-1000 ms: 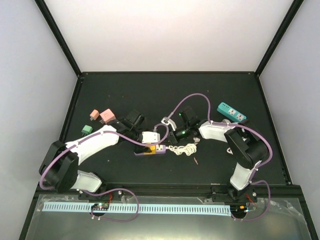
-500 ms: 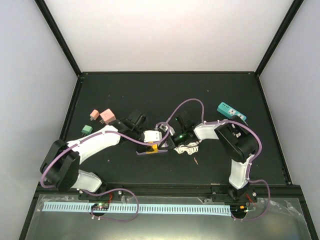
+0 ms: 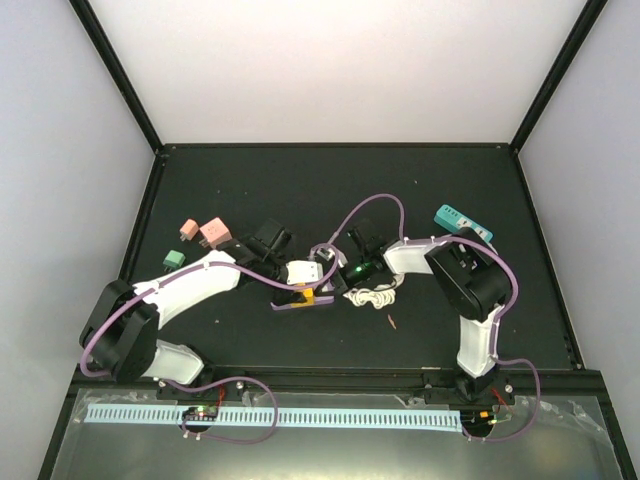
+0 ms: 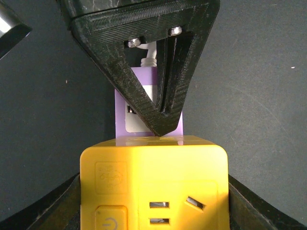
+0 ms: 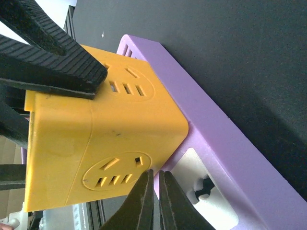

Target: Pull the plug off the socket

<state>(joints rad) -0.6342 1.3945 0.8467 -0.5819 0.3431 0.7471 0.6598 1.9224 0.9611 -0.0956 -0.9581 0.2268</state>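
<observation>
The plug is a yellow cube adapter [image 3: 307, 296] [image 4: 153, 187] [image 5: 96, 143] seated in the purple socket strip [image 3: 288, 306] [image 4: 122, 120] [image 5: 206, 129] on the black table. My left gripper [image 3: 300, 283] [image 4: 153, 206] is shut on the cube, with a dark finger [image 4: 62, 206] against each side of it. My right gripper [image 3: 324, 281] [image 5: 154, 191] is shut with nothing between its fingers. Its tips rest on the purple strip right beside the cube, next to a white socket face [image 5: 211, 196]. In the left wrist view the right gripper's fingers [image 4: 160, 120] come down onto the strip just behind the cube.
A coiled white cord [image 3: 372, 297] lies just right of the strip, under the right arm. A teal power strip [image 3: 463, 222] sits at the right. Two pink blocks [image 3: 205, 232] and a green block [image 3: 173, 259] lie at the left. Purple cables loop over both arms.
My right gripper has moved left onto the strip beside the cube and has closed. The left gripper stays on the cube; the strip has shifted slightly.
</observation>
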